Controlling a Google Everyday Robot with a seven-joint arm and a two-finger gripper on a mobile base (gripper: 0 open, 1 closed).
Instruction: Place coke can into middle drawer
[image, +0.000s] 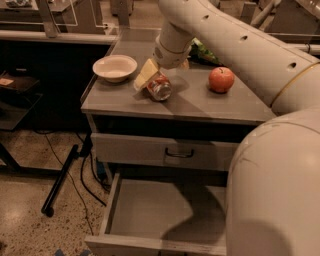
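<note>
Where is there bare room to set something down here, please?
The middle drawer floor is bare. On the countertop, the front strip in front of the coke can and apple is free. It is crowded between the bowl and can, where the gripper sits.

Matt pincer (151, 79) over glossy metal coke can (160, 89).

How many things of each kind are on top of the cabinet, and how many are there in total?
Coke can: 1, lying on its side, with the gripper right at it
Bowl: 1, white
Apple: 1, red
Green item: 1, partly hidden behind the arm
Total: 4
</note>
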